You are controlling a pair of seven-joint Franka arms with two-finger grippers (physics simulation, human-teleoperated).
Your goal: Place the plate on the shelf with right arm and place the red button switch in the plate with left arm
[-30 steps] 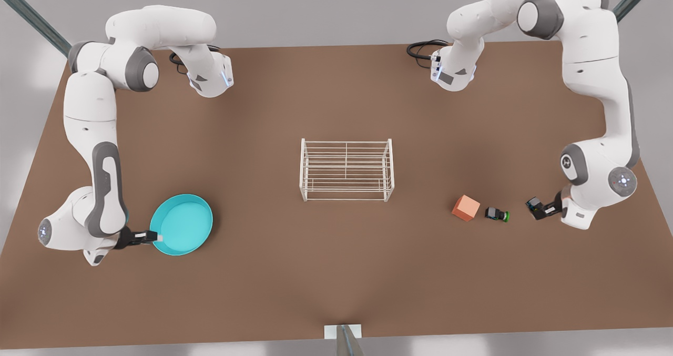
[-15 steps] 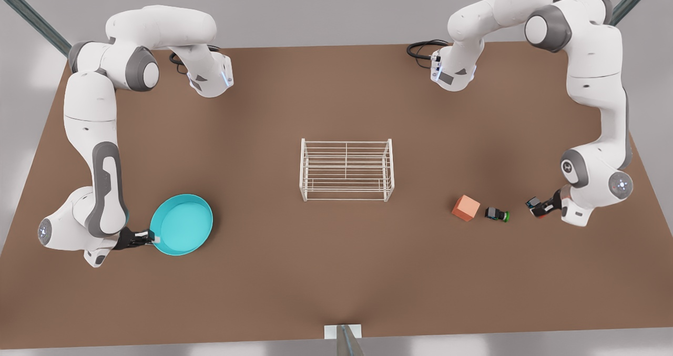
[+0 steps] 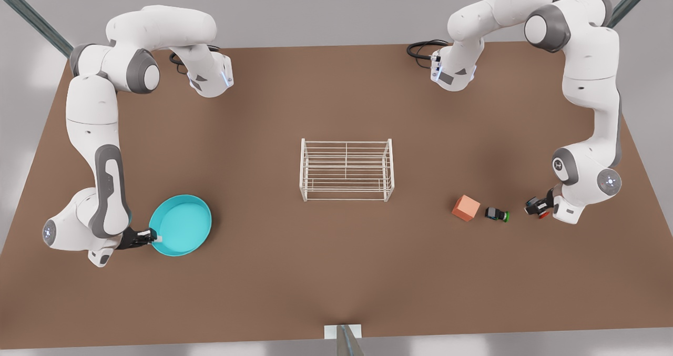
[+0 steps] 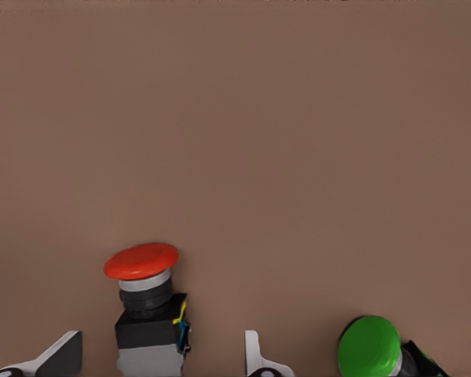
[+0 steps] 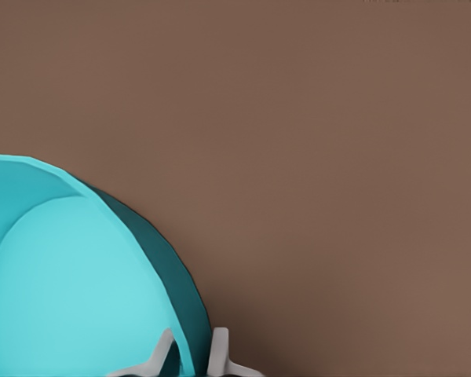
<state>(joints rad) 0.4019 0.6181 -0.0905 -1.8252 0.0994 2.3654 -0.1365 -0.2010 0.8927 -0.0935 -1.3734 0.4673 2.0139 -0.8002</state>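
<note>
While neither half of the job is finished, I judge both arms to be at the grasping stage. Going from big to small: one desk [image 3: 336,272] carries everything, and two arms work over it. One shelf [image 3: 347,170] stands bare in the middle, well apart from both arms, so nothing has been delivered yet.

One plate [image 3: 180,225] sits on the desk at the front view's left. My right tool [image 3: 152,236] is clenched on its rim, one finger [image 5: 158,355] inside the wall and the other outside. I cannot tell whether the plate has left the desk. It has yet to be carried to the shelf.

One orange cube [image 3: 466,207] lies at the front view's right, just beside one green button switch [image 3: 497,214]. Near them is one red button switch [image 4: 149,308], between the spread fingers of my left tool [image 4: 163,355], which looks released, with gaps on both sides. That tool has yet to close, lift, and drop the switch into the plate once the plate is shelved.
</note>
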